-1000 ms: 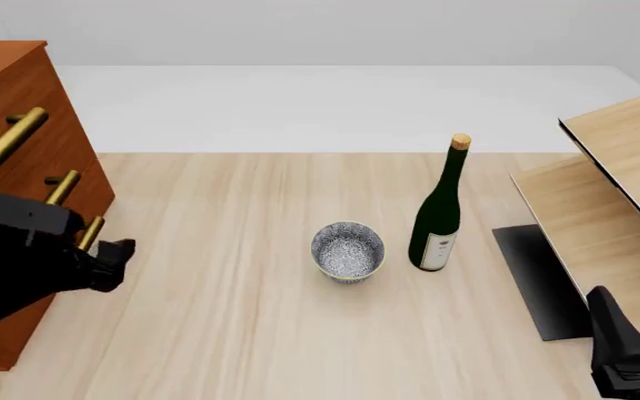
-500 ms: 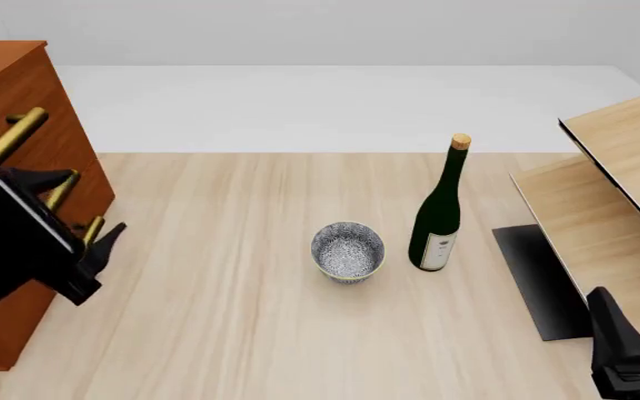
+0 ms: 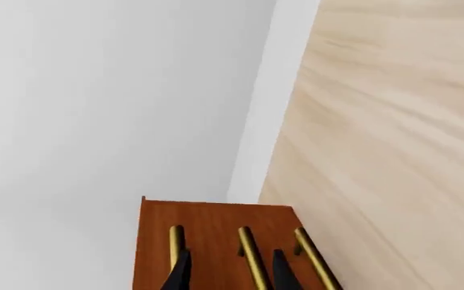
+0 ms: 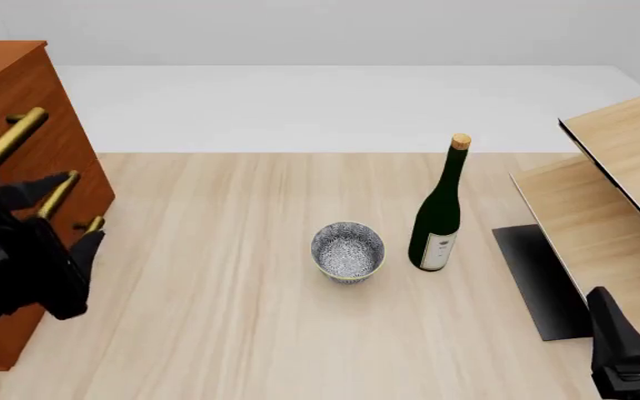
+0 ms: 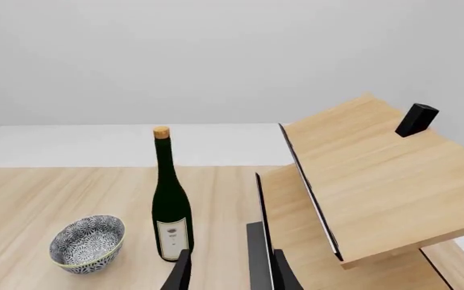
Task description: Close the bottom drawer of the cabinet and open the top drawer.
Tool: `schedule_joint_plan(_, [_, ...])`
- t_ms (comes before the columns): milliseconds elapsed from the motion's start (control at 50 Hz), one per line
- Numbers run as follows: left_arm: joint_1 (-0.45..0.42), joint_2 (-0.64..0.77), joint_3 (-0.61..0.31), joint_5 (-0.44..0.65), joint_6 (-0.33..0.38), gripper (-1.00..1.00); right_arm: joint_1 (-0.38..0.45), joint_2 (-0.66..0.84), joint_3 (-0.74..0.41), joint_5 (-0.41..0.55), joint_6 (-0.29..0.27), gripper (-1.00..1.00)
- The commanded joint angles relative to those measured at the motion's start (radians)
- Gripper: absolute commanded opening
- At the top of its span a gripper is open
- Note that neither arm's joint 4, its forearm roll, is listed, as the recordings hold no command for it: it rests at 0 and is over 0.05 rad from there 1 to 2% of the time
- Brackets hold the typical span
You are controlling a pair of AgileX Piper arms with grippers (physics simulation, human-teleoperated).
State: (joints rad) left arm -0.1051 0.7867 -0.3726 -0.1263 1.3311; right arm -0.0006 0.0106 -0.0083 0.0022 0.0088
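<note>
Cabinet (image 4: 14, 150) first: it stands at the table's far left, reddish-brown, with three brass handles stepping down its front face. From the front view I can't tell for sure whether the bottom drawer (image 4: 76, 250) sits flush; its handle pokes out just beside the left gripper (image 4: 59, 212), and most of that drawer front is hidden behind the black arm. The top drawer (image 4: 31, 108) looks shut, its long brass bar well above the fingers, so my guess is the closing push is done or nearly so, and the opening pull has not begun.

The left gripper has its fingers spread, straddling the middle handle (image 3: 252, 260) in the left wrist view, gripping nothing. The right gripper (image 5: 228, 275) hangs low at the near right corner, fingers apart and empty.

Room to move is generous on the left: bare table (image 4: 220, 275) lies between the cabinet and the patterned bowl (image 4: 348, 250), with the green bottle (image 4: 440, 208) further right. Pale wooden panels (image 4: 620, 192) crowd the right edge, well apart from the cabinet.
</note>
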Motion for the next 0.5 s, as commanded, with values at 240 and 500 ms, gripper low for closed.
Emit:
schedule_joint_plan(240, [0.137, 0.080, 0.055, -0.202, 0.195, 1.00, 0.002, -0.001, 0.001, 0.001, -0.001, 1.00])
schedule_joint_plan(500, [0.200, 0.147, 0.043, -0.281, 0.221, 1.00, 0.002, 0.009, 0.001, -0.012, -0.007, 1.00])
